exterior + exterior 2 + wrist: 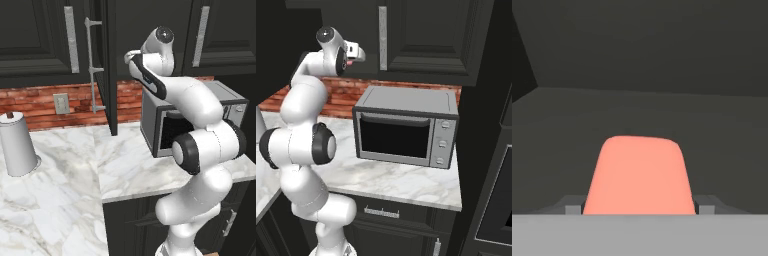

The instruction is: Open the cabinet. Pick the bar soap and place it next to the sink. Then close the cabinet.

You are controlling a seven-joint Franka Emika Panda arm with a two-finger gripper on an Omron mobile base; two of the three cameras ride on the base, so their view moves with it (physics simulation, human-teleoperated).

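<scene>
The black wall cabinet stands open, its door swung out edge-on with the silver bar handle facing left. My arm reaches up into the dark cabinet opening, and the gripper is inside it. In the hand view the salmon-pink bar soap lies on the dark cabinet shelf and fills the gap between my two fingertips, which press against its sides. The gripper is shut on the soap. The sink is out of view.
A grey microwave sits on the marble counter right under the arm. A paper towel roll stands at the left by the brick wall. Shut cabinet doors flank the open one.
</scene>
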